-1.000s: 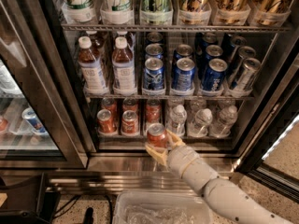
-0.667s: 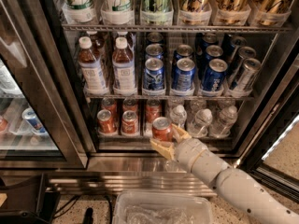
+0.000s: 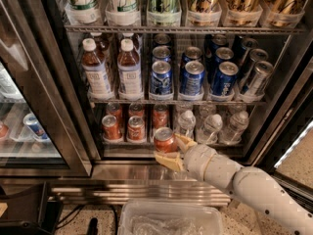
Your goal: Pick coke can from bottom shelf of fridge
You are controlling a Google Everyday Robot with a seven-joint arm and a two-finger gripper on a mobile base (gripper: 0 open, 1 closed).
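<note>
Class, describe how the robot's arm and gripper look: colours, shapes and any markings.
The gripper, around the coke can at the bottom shelf's front, has flat, pale yellow-tan fingers. They join a rounded off-white wrist. The arm is smooth, off-white and tube-shaped, in bulging segments, with a few small dark dots along its shell. No cables or lettering show.

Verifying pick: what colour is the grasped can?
Red coke can, in end effector at bottom shelf; camera view.

Matt plastic gripper (image 3: pixel 170 150) round glossy alu coke can (image 3: pixel 163 140)
</note>
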